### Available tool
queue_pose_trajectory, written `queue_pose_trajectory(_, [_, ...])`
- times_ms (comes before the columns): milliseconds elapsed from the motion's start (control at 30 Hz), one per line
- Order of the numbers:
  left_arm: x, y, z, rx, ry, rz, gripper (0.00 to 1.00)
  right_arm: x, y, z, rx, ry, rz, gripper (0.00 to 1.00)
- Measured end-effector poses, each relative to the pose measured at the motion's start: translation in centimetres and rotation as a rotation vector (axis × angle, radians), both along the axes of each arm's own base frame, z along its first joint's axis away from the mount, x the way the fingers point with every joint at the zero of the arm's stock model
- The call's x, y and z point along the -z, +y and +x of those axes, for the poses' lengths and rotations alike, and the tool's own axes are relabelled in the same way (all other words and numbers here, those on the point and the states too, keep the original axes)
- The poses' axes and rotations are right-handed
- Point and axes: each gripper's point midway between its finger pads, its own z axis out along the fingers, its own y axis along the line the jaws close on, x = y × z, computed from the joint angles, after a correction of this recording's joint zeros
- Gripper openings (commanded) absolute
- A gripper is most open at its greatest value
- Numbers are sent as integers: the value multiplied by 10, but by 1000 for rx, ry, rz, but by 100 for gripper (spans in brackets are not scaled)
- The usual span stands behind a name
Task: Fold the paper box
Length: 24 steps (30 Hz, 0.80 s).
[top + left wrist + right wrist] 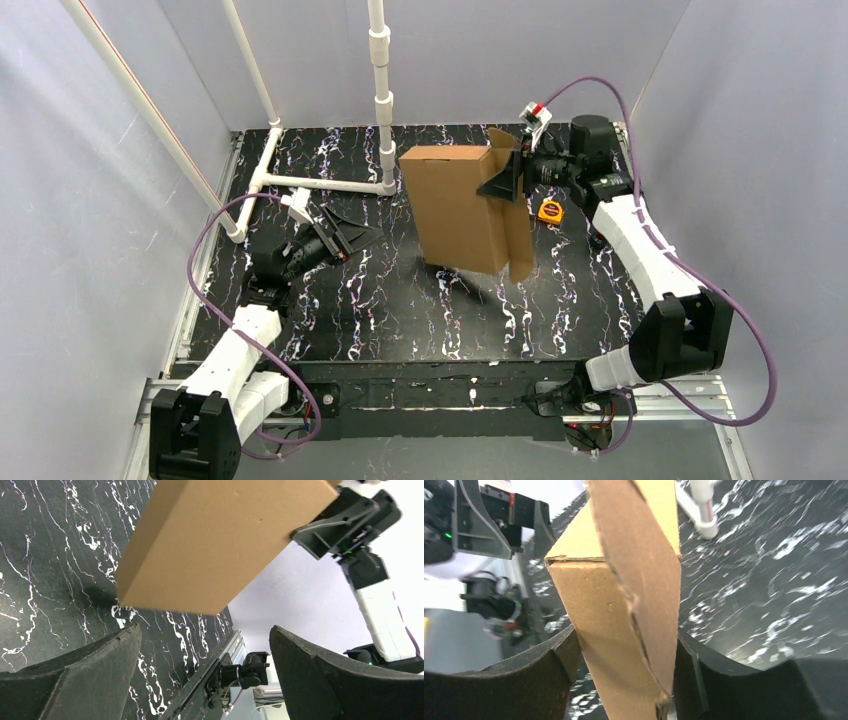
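Note:
The paper box (460, 205) is a brown cardboard shape folded into a flat closed body, hanging tilted above the middle of the black marbled table. One loose flap (518, 235) hangs down its right side. My right gripper (508, 178) is shut on the box's upper right edge. In the right wrist view both fingers press the box (624, 605) from either side, around my right gripper (626, 640). My left gripper (355, 228) stands open to the left of the box, apart from it. In the left wrist view the box (215, 540) floats above my empty left gripper (204, 629).
A small orange tape measure (550, 211) lies on the table just right of the box. A white pipe frame (320, 183) stands at the back left, with an upright post (382, 90) behind the box. Grey walls close in the table on three sides.

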Motion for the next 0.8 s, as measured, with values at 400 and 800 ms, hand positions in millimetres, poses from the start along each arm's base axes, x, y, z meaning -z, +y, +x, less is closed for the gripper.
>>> queue_pose_trajectory(400, [17, -2, 3, 19, 47, 18, 98, 122, 8, 0, 145, 710, 294, 84])
queue_pose_trajectory(800, [28, -4, 7, 21, 123, -1, 98, 182, -21, 30, 299, 668, 196, 98])
